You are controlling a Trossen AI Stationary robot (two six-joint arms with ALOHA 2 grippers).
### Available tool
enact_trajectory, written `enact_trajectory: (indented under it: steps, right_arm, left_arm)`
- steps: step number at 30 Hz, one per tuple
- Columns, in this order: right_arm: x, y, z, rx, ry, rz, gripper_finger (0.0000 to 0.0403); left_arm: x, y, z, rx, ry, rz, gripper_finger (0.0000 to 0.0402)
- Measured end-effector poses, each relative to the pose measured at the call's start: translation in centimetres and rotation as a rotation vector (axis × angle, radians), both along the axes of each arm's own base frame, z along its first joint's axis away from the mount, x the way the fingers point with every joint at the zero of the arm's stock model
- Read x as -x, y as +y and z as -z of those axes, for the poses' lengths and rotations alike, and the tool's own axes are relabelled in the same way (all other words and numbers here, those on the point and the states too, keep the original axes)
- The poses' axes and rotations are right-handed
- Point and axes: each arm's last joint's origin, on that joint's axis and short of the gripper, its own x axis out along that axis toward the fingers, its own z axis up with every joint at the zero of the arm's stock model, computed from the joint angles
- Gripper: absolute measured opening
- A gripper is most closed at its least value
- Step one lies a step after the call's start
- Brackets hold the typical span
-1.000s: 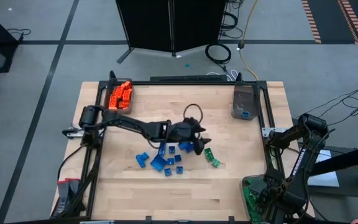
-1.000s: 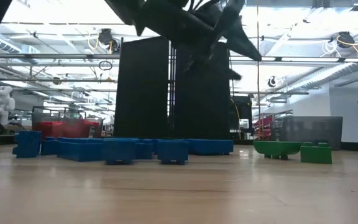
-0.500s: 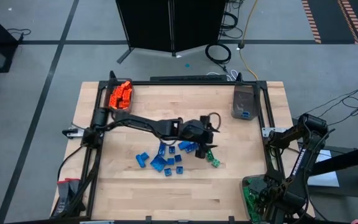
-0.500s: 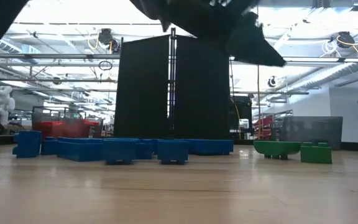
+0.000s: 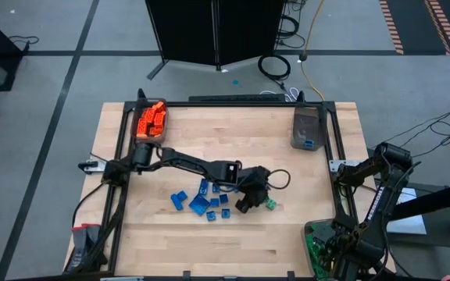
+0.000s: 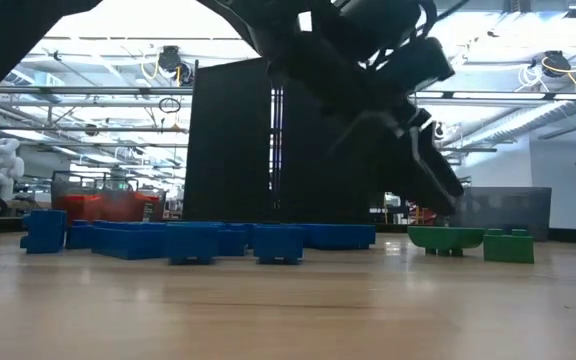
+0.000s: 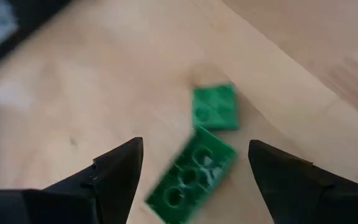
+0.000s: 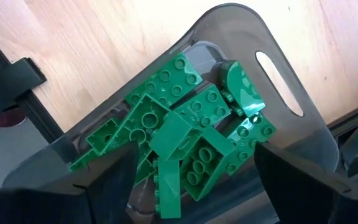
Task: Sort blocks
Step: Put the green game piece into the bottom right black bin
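1. Left hand (image 7: 194, 163) — fingers apart, empty — hovers over two green blocks (image 7: 202, 148) on the bench (image 5: 209, 242).
2. Blue blocks (image 5: 201, 199) lie beside them.
3. Right hand (image 8: 191, 168) waits, fingers apart, above the green-filled bin (image 8: 278, 81).
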Motion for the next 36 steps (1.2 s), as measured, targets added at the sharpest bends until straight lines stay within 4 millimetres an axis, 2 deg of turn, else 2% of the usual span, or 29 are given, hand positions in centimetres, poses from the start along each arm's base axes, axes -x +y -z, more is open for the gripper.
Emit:
enact_trajectory:
  steps: [9,18,25,28,36]
  right_arm:
    - [0.0,0.0,0.0,-0.006,-0.003,0.005,0.0315]
    - [-0.1,0.1,0.0,-0.015,-0.008,0.020,0.0315]
    - [-0.1,0.2,0.0,-0.022,-0.013,0.020,0.0315]
    - [-0.1,0.2,0.0,-0.022,-0.014,0.020,0.0315]
    - [-0.5,0.0,0.0,0.000,-0.060,0.026,0.0314]
  left_arm:
    - [0.0,-0.3,0.3,-0.183,-0.043,0.199,0.0295]
    - [-0.4,1.2,2.9,-0.192,-0.003,0.203,0.0295]
    - [-0.8,1.4,4.1,-0.145,0.010,0.224,0.0288]
    - [-0.8,1.4,4.6,-0.097,0.032,0.200,0.0260]
    - [-0.7,2.4,4.8,0.010,0.070,0.173,0.0129]
